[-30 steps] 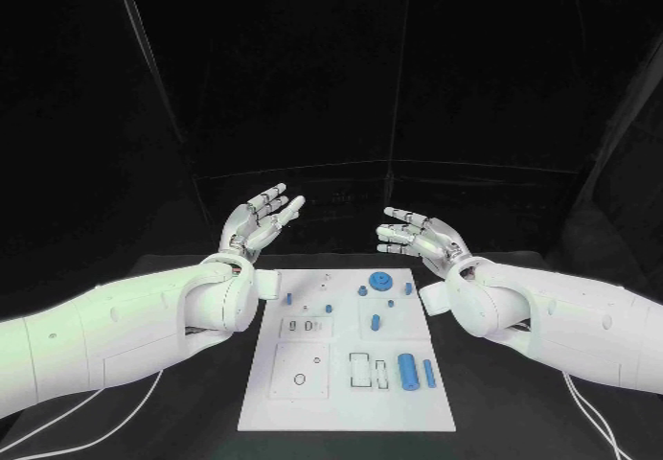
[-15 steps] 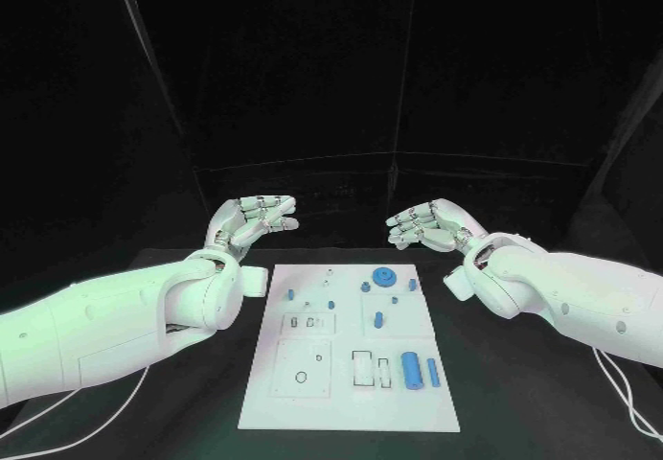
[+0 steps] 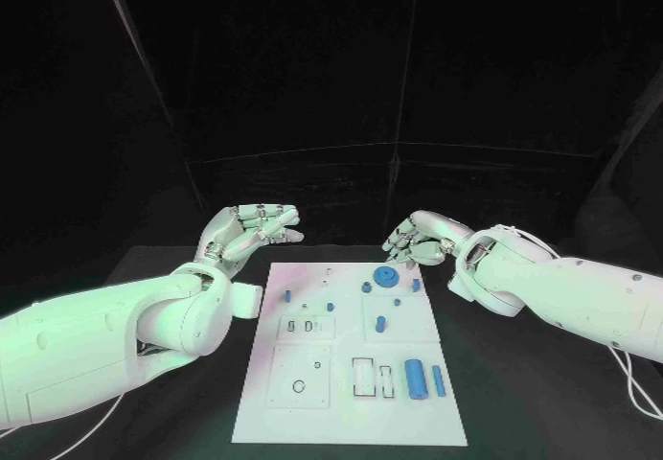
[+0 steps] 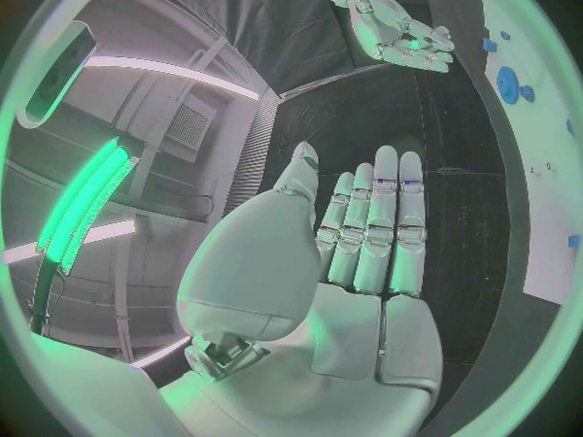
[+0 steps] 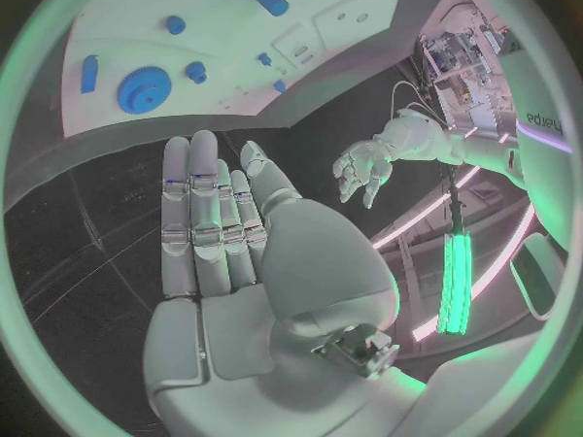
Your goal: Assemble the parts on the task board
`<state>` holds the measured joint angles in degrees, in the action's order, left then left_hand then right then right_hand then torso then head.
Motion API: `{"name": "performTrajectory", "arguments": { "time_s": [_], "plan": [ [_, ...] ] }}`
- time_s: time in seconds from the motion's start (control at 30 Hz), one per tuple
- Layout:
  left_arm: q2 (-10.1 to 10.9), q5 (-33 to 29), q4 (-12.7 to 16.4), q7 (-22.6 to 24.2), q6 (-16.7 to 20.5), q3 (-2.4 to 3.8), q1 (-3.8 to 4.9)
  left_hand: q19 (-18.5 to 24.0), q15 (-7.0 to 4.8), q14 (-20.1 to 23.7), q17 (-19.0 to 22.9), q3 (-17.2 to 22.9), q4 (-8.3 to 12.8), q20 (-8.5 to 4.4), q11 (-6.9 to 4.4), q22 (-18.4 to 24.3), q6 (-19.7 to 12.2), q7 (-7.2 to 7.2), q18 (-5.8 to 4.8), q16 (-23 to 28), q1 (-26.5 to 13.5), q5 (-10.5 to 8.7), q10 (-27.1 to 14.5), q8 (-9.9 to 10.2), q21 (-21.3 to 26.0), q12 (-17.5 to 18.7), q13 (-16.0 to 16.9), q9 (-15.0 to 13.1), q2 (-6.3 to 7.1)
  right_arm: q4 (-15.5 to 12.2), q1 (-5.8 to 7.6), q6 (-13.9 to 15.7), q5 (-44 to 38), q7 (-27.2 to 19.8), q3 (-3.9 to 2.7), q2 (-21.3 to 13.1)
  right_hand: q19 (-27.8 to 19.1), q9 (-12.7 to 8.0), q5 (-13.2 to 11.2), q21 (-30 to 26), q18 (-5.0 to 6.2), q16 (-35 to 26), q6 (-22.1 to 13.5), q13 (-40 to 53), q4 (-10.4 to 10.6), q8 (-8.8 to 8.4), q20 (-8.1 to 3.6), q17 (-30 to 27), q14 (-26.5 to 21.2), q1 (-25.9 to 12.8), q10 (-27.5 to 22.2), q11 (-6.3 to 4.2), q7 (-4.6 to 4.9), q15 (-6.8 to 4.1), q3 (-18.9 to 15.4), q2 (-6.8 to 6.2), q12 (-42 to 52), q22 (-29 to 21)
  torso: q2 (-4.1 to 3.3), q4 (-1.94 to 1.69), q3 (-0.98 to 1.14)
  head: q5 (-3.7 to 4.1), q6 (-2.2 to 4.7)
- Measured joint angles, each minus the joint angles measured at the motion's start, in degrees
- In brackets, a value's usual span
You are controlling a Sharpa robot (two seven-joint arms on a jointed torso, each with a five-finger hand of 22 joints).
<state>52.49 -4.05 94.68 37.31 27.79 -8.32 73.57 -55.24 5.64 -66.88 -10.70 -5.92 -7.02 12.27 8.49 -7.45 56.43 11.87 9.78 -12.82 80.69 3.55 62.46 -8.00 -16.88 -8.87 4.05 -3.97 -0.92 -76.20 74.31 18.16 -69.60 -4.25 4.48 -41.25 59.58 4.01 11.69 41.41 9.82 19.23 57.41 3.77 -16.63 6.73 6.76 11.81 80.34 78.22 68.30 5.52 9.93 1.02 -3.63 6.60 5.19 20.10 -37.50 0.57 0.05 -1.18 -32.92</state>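
Task board (image 3: pixel 346 383) is laid lengthwise at the middle of the black table (image 3: pixel 553 383), running from the near edge toward the far side.

Blue parts are seen loose on the board: a toothed disc (image 3: pixel 385 277) at the far right, a small round piece (image 3: pixel 415 284) just beside it, a thick cylinder (image 3: pixel 413 377) and a thinner pin (image 3: pixel 438 379) side by side at the near right, and several small studs (image 3: pixel 307 307) toward the far left. Open cut-outs (image 3: pixel 362 376) are left unfilled near the cylinder. Nothing is judged assembled yet.

Left hand (image 3: pixel 249 230) is held above the table past the board's far left corner, apart from it. Nothing is gripped; in the left wrist view the fingers (image 4: pixel 377 223) are stretched out flat and close together, palm bare.

Right hand (image 3: pixel 419 240) is held near the far right corner, just beyond the toothed disc, not touching it. It is empty too; in the right wrist view its fingers (image 5: pixel 200 214) lie straight with the board's far end beyond them.

Both hands are kept off the board, presumably so the parts stay unobstructed to the head camera before a pick. The right hand's nearness to the disc suggests that part as a likely first target, though this cannot be confirmed.
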Motion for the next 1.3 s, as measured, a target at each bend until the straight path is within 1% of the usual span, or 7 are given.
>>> {"name": "performTrajectory", "arguments": {
  "time_s": [0.07, 0.2, 0.4, 0.47, 0.53, 0.73, 1.3],
  "plan": [
    [0.4, 0.2, 1.0, 0.0, 0.0, 0.02, 0.22, -0.2, 0.00, 0.0, -0.1, -0.2, 0.2, -0.17, 0.00, 0.1, 0.0, 0.00, 0.00, 0.0, 0.0, 0.00, 0.0, 0.0, 0.0, 0.1, 0.0, 0.1, 0.00, -0.2, 0.14, -0.6, -3.0, 1.5, -0.03, 0.2, 1.5, -0.2, 0.0, 5.0, 0.00, 3.6, 0.0, 0.0, 0.1, -2.00, -0.54, 4.1, 3.0, -1.2, 0.0, 0.00, 0.00, -0.64, 0.6, -1.20, -1.3, 3.0, -0.79, -0.07, -0.01, -0.19, 0.65],
    [0.8, 0.5, 2.7, 0.0, 0.0, 0.02, 0.43, -0.2, 0.00, 0.0, -0.4, -0.6, 0.6, -0.18, 0.00, 0.3, 0.0, 0.00, -0.01, 0.6, 0.0, 0.00, 0.0, 0.9, 0.0, 1.0, -0.2, 0.2, 0.00, -0.7, 0.25, -1.9, -8.6, 4.2, -0.02, 0.8, 2.1, -0.2, -0.4, 8.3, -0.01, 6.3, 0.0, 0.1, 0.2, -2.59, -0.58, 7.0, 3.4, -1.4, -0.8, 0.11, 0.00, -0.83, 1.1, -1.37, -1.4, 5.1, -2.15, -0.25, -0.04, -0.24, 1.46],
    [0.8, 0.7, 4.1, 0.0, 0.0, 0.00, 0.53, -0.2, 0.00, 0.0, -0.5, -0.6, 0.6, -0.18, 0.00, 0.3, 0.0, 0.00, -0.01, 0.6, 0.0, 0.00, 0.0, 0.9, 0.0, 1.0, -0.2, 0.2, 0.00, -1.3, 0.35, -3.7, -14.7, 6.2, -0.02, 2.0, 6.9, -0.1, -0.4, 18.6, -0.09, 12.0, 0.0, 0.2, 0.1, -2.80, -0.69, 11.6, 3.4, -2.0, -0.9, -0.01, 0.00, -0.83, 2.1, -1.62, -1.4, 18.0, -3.88, -0.36, -0.11, -0.25, 1.50],
    [0.8, 0.8, 4.1, 0.0, -0.1, -0.01, 0.54, -0.2, 0.00, 0.0, -0.5, -0.6, 0.6, -0.18, 0.00, 0.3, 0.0, 0.00, -0.01, 0.6, 0.0, 0.00, 0.0, 0.9, 0.0, 1.0, -0.2, 0.2, 0.00, -1.5, 0.36, -4.1, -16.0, 6.6, -0.03, 2.3, 8.5, -0.1, -0.7, 22.0, -1.39, 14.0, 0.0, 0.2, 0.3, -2.80, -0.68, 13.0, 3.4, -2.2, -1.0, -0.10, 0.00, -0.83, 2.4, -1.61, -1.4, 22.6, -4.27, -0.36, -0.12, -0.25, 1.48],
    [0.7, 0.8, 4.1, 0.0, -0.1, -0.01, 0.56, -0.2, 0.00, 0.0, -0.5, -0.6, 0.5, -0.18, 0.02, 0.3, 0.0, 0.00, -0.01, 0.6, 0.0, 0.00, 0.0, 0.9, 0.0, 1.2, -0.1, 0.2, 0.00, -1.5, 0.37, -4.6, -17.2, 7.0, -0.04, 2.6, 9.9, -0.1, -0.7, 24.8, -1.41, 15.9, 0.0, 0.2, 0.2, -2.80, -0.70, 14.3, 3.4, -2.5, -1.0, -0.10, 0.00, -0.83, 2.9, -1.86, -1.4, 26.5, -4.65, -0.36, -0.14, -0.20, 1.42],
    [0.5, 0.9, 4.0, 0.0, -0.3, -0.01, 0.57, -0.2, 0.00, 0.0, -0.6, -0.4, 0.7, -0.18, 0.22, 0.4, 0.0, 0.00, -0.02, 0.9, 0.2, 0.00, -0.2, 0.9, 0.0, 1.3, -0.1, 0.2, -0.21, -1.4, 0.38, -5.5, -19.6, 7.8, -0.06, 3.4, 12.8, -0.1, -0.7, 31.0, -3.15, 23.6, 0.0, 0.2, 0.3, -2.80, -0.46, 20.7, 3.4, -3.0, -1.2, 0.11, 0.00, -0.83, 4.0, -1.91, -1.4, 35.2, -5.44, -0.23, -0.14, -0.16, 1.27],
    [0.2, 1.0, 3.4, 0.0, -0.7, 0.00, 0.59, -0.2, 0.00, 0.0, -0.6, -0.5, 0.9, -0.18, 0.22, 0.4, 0.0, 0.00, -0.03, 0.9, 0.2, 0.00, -0.2, 1.1, 0.0, 1.3, -0.2, 0.1, -0.21, 0.6, 0.41, -6.3, -22.2, 9.5, -0.10, 5.4, 15.4, -0.1, -1.4, 36.3, -4.07, 33.6, -0.2, 0.2, 0.4, -2.80, -0.25, 29.3, 3.4, -3.2, -1.2, 0.11, -0.19, -0.83, 7.0, -1.66, -1.4, 43.5, -5.91, -0.19, -0.13, -0.56, 1.63]
  ]
}}
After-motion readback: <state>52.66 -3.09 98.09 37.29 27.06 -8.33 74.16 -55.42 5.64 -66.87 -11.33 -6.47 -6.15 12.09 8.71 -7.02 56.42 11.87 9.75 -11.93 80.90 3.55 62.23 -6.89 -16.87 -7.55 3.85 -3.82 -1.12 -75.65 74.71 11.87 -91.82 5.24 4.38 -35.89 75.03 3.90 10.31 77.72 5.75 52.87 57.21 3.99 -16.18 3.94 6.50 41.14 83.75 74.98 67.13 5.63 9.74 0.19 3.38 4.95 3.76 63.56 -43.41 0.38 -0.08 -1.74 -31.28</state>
